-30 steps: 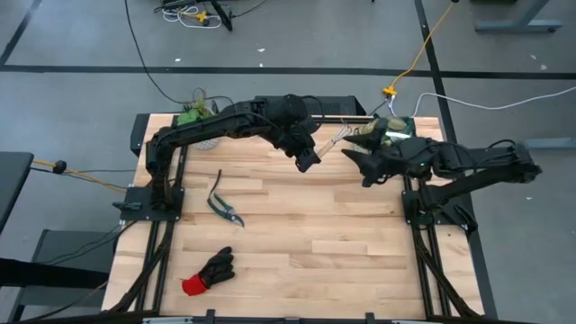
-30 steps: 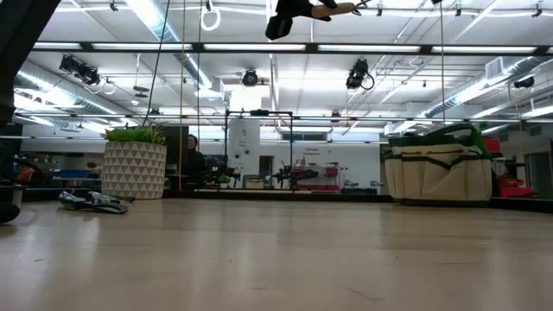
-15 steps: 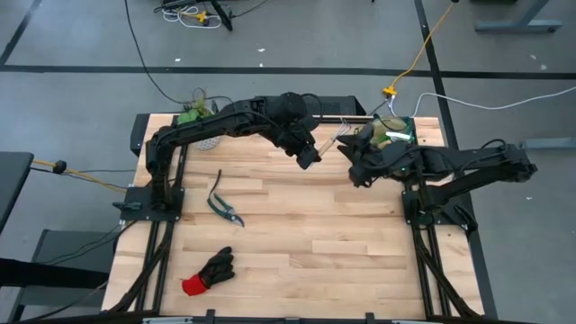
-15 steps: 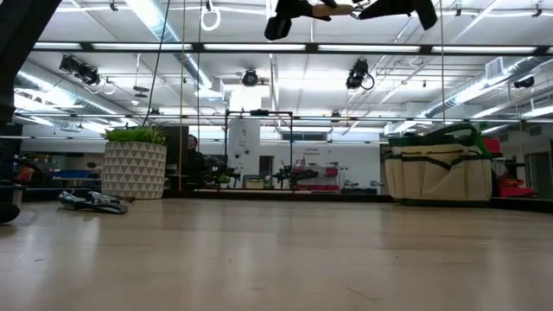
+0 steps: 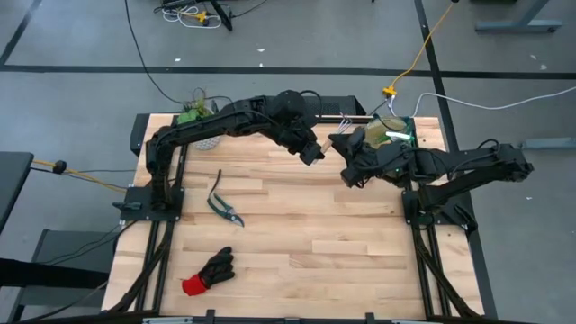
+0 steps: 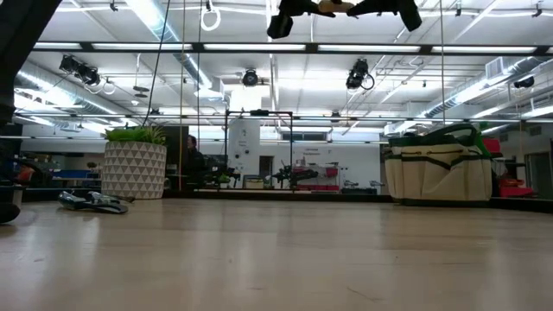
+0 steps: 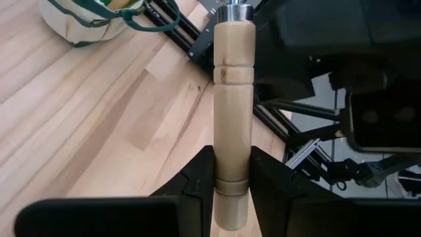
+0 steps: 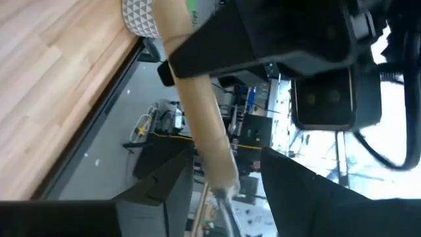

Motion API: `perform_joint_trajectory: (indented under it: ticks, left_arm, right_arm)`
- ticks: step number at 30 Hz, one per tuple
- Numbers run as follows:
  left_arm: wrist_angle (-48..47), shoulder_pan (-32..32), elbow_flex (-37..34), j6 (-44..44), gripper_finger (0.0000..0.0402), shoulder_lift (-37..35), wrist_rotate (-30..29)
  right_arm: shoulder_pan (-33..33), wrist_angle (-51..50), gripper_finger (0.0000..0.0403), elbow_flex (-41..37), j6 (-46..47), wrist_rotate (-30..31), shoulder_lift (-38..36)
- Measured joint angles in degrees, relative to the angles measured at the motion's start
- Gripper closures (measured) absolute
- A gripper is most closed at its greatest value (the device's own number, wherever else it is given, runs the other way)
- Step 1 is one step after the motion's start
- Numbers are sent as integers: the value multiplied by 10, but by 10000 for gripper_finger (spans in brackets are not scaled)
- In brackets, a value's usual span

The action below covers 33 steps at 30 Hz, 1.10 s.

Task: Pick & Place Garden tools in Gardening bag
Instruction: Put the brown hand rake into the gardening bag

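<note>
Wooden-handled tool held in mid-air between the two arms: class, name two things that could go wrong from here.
1. The left end effector clamps only the butt end of the wooden-handled tool, while the right end effector stands open around its other end. If the left lets go early, the tool could drop to the table, missing the gardening bag.
2. The two end effectors sit very close together, so a small misjudged move might knock them together.

Robotics lab, ceiling strip lights, floor cables
</note>
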Motion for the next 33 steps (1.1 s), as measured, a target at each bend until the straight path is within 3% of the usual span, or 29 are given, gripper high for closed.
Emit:
perform_joint_trajectory:
  ticks: [9, 24, 33]
  left_arm:
    - [3, 0, 0, -21, 318, 0, 10]
    - [2, 0, 0, -24, 315, 0, 15]
    - [2, 0, 0, -23, 315, 0, 19]
  right_arm:
    - [0, 9, 227, 0, -17, -3, 23]
    - [3, 7, 313, 0, -24, 13, 23]
    - [3, 5, 317, 0, -44, 13, 23]
